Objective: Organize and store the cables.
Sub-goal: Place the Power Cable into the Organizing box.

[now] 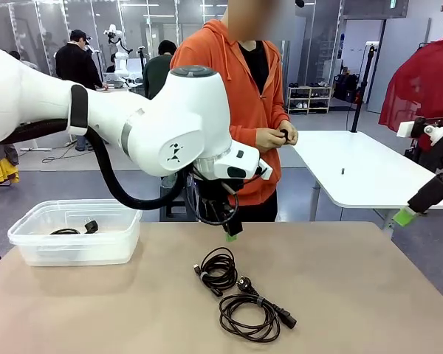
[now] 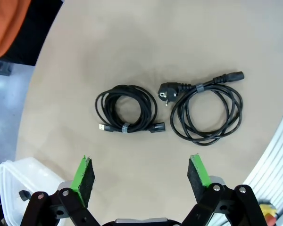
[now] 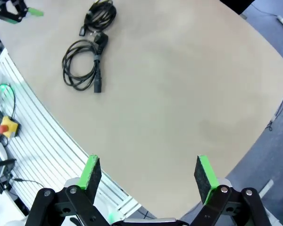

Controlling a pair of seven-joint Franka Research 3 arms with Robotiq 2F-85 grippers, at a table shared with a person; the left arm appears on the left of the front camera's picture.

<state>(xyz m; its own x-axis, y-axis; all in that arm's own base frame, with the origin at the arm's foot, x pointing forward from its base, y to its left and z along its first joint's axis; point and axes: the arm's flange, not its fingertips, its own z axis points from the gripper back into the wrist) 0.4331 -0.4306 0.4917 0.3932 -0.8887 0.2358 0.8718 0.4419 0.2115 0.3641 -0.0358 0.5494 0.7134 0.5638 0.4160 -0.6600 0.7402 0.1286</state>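
A wide beige tabletop (image 1: 354, 295) fills the lower half of the front view. The bulky white left arm (image 1: 170, 125) sweeps in from the left edge to the frame's centre. Behind it at the far edge stands a person in an orange hooded top (image 1: 236, 88), both hands (image 1: 277, 136) together at the waist around something small and dark, possibly a plug.

A clear plastic rectangular tub (image 1: 74, 247) sits at centre left, with a thin black cord (image 1: 77, 228) lying inside.

On the table at lower centre lie a loosely coiled black power cable (image 1: 251, 313) with a round plug, and just beside it, above, a smaller tightly wound black cable (image 1: 218, 270).

The left gripper (image 1: 229, 234) hangs above the smaller coil, fingers spread wide and holding nothing. At the right edge, the right gripper (image 1: 404, 216) sits off the table, its fingers equally spread and empty.
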